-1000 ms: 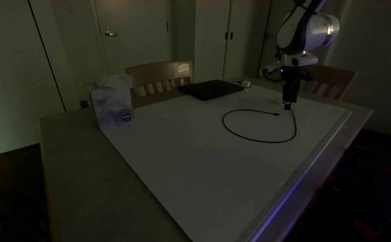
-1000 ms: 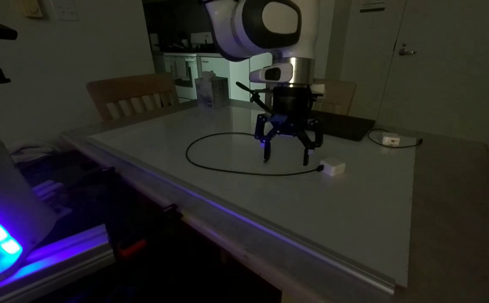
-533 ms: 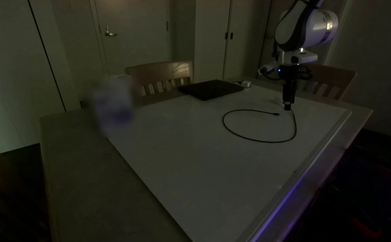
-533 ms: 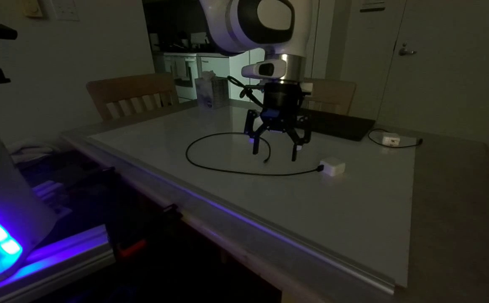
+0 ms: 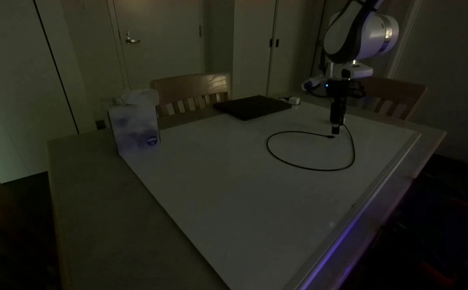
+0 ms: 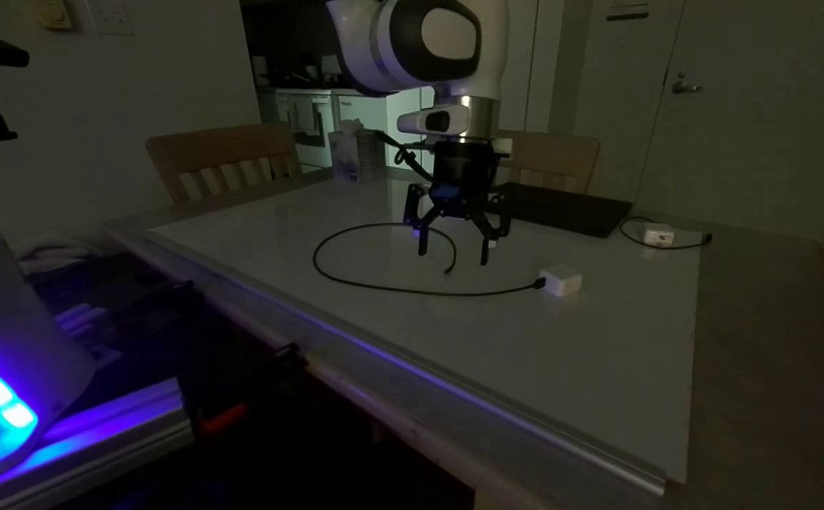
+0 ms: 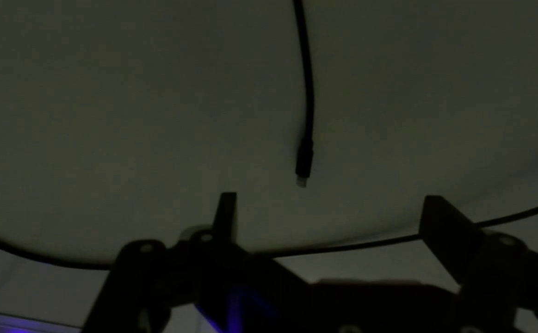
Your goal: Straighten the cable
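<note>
The cable [image 5: 325, 170] is a thin black cord lying in an open loop on the white board; it also shows in an exterior view [image 6: 412, 290]. Its free end has a small black plug with a pale tip [image 7: 301, 181]. The other end meets a white block [image 6: 560, 280], mostly hidden behind the gripper in an exterior view. My gripper [image 6: 453, 257] points down, open and empty, above the board near the free end; it shows in an exterior view [image 5: 335, 132] too. In the wrist view the plug lies just beyond the fingertips [image 7: 331, 196], between them sideways. A stretch of cable passes behind the fingers.
The white board [image 5: 225, 193] covers much of the table. A flat dark pad [image 5: 253, 107] lies at its far edge. A second white adapter [image 6: 658, 235] with a short black cord sits beside the pad. A tissue box [image 5: 135, 127] stands at a corner. Chairs [image 6: 227, 159] surround the table.
My open gripper has moved left in both exterior views, over toward the cable's free end. The free end, earlier behind a finger in an exterior view, now shows. The cable has not moved.
</note>
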